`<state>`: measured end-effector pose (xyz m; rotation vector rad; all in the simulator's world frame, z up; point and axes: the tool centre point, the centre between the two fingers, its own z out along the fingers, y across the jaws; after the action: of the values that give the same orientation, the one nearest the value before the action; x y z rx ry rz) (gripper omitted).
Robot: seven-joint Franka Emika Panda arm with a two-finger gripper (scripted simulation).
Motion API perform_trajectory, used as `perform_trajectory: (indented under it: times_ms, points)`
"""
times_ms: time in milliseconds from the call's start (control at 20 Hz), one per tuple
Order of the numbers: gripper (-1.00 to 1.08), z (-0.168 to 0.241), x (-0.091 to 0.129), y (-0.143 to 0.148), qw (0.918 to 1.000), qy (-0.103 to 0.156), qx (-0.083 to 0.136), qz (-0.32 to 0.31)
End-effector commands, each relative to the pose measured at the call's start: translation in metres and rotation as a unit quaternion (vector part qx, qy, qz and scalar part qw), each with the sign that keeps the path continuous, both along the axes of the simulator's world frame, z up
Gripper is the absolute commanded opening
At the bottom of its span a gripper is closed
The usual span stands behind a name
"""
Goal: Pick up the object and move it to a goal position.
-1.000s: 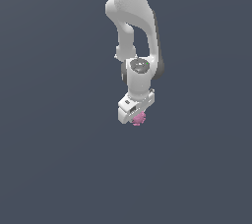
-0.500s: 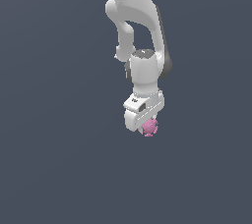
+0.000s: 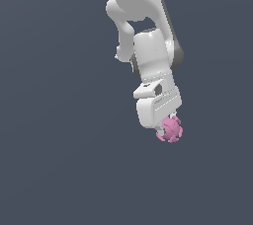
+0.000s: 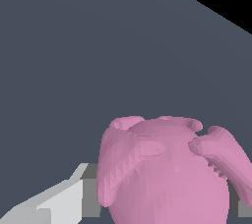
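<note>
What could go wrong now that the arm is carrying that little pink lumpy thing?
The pink blob sits right at the tip of the gripper, mostly sticking out past the white body, so the hold looks shallow. Its knobbly lumps give the jaws uneven surfaces, so it might twist or slip out during a quick move. In the wrist view the blob fills much of the picture, which may hide whatever lies beyond it.

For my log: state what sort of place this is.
Seemingly a bare simulated test scene, not a real room: a flat, featureless grey ground, a smooth white arm, and its pincer holding a faceted pink blob.
</note>
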<state>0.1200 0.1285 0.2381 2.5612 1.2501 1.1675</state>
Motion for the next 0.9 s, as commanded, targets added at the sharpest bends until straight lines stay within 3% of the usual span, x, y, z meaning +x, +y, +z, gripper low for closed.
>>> perform_trajectory:
  times_ms: [0, 350, 850]
  points:
    - [-1.0, 0.027, 0.007, 0.008, 0.9991, -0.039, 0.01, 0.012]
    - [-1.0, 0.094, 0.014, 0.025, 0.9903, -0.129, 0.033, 0.04]
    - [-1.0, 0.175, 0.004, 0.044, 0.9663, -0.237, 0.063, 0.077]
